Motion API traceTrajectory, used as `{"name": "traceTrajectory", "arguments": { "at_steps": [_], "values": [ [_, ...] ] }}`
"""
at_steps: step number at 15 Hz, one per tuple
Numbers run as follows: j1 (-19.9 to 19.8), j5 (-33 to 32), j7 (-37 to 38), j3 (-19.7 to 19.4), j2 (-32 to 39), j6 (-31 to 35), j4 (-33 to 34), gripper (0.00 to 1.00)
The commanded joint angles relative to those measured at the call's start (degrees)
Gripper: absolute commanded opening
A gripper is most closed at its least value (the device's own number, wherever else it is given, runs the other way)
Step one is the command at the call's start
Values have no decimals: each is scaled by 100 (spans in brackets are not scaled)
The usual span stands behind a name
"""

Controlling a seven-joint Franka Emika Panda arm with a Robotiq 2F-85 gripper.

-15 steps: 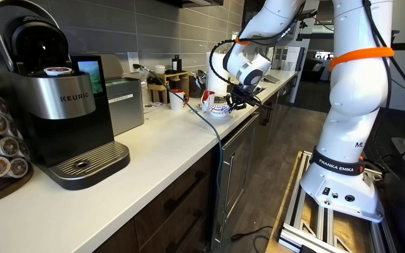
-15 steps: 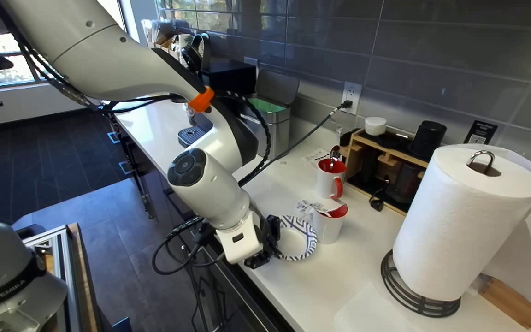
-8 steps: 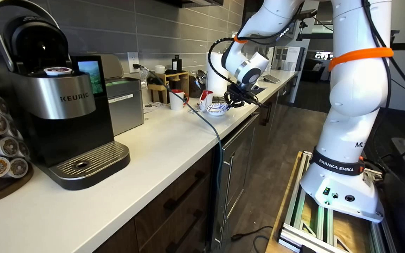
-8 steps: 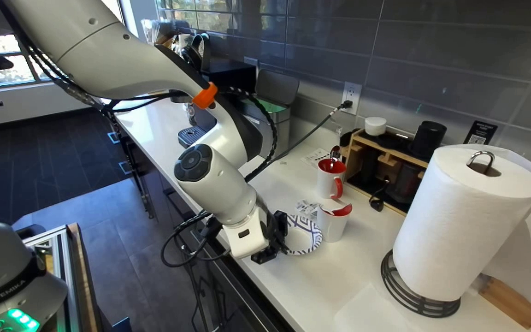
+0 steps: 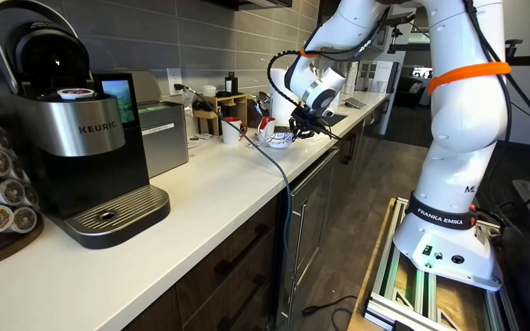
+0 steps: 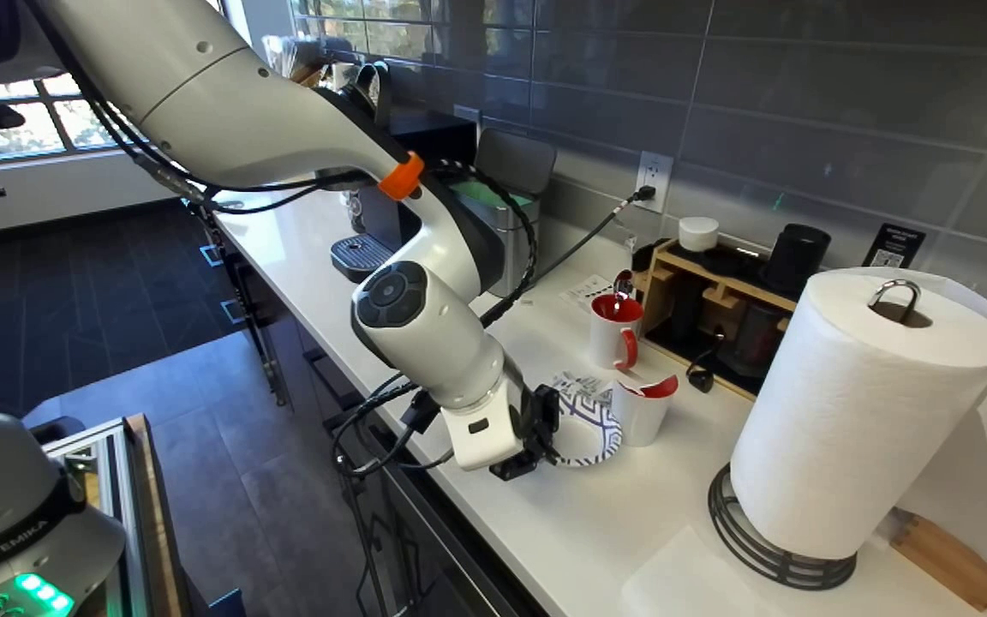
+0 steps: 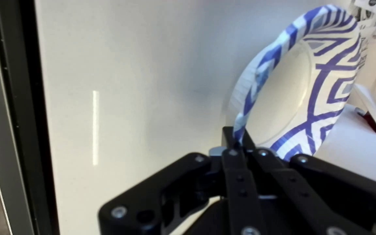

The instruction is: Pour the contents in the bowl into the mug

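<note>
The bowl (image 6: pixel 589 433) is white with a blue geometric pattern and shows in both exterior views (image 5: pixel 279 140). My gripper (image 6: pixel 550 428) is shut on its near rim. In the wrist view the fingertips (image 7: pixel 238 138) pinch the rim, and the bowl (image 7: pixel 330 81) is tilted in the picture. Its inside bottom is plain white; I see no contents. I cannot tell whether its base touches the counter. A white mug with a red inside (image 6: pixel 641 418) stands right beside the bowl, on the side away from the gripper. It is partly hidden in an exterior view (image 5: pixel 265 131).
Another white mug with a red handle (image 6: pixel 612 338) stands farther back by a wooden organiser (image 6: pixel 716 291). Paper packets (image 6: pixel 583 387) lie by the bowl. A paper-towel roll (image 6: pixel 870 411) stands to one side. A cable (image 5: pixel 265 154) crosses the counter near the coffee machine (image 5: pixel 76 124).
The gripper and held bowl have moved away from the counter's front edge, toward the wall side. The mug beside the bowl has shifted the same way, staying close against it.
</note>
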Motion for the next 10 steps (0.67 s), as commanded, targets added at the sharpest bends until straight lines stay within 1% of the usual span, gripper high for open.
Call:
{"name": "traceTrajectory", "arguments": {
  "at_steps": [1, 6, 10],
  "values": [
    [17, -230, 577, -67, 273, -214, 354, 1],
    [5, -471, 1154, -110, 455, -247, 759, 1],
    [35, -786, 1691, -206, 636, -320, 1110, 1]
  ]
}}
